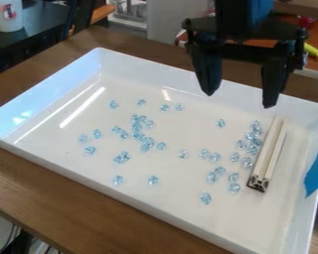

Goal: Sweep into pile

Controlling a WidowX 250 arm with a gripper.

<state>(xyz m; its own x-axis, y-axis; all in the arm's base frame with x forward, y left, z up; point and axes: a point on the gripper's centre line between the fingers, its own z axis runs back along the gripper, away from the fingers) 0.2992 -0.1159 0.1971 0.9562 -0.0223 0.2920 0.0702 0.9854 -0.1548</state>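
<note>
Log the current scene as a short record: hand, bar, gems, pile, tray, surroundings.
hand: open, over the tray's far side, nothing between its fingers
bar: pale with a dark near end, lying in the tray toward the picture's right
gems: clear blue, scattered, thickest left of the tray's middle and along the bar's left side
pile: not formed
tray: white, shallow, with raised walls
surroundings: wooden table under the tray; blue piece at its right wall

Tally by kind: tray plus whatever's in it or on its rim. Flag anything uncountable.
White tray: 1
Slotted aluminum extrusion bar: 1
Blue tape piece: 1
Light-blue clear gems: over 20, clusters overlap, no exact count
Total: 3, plus the gems
</note>
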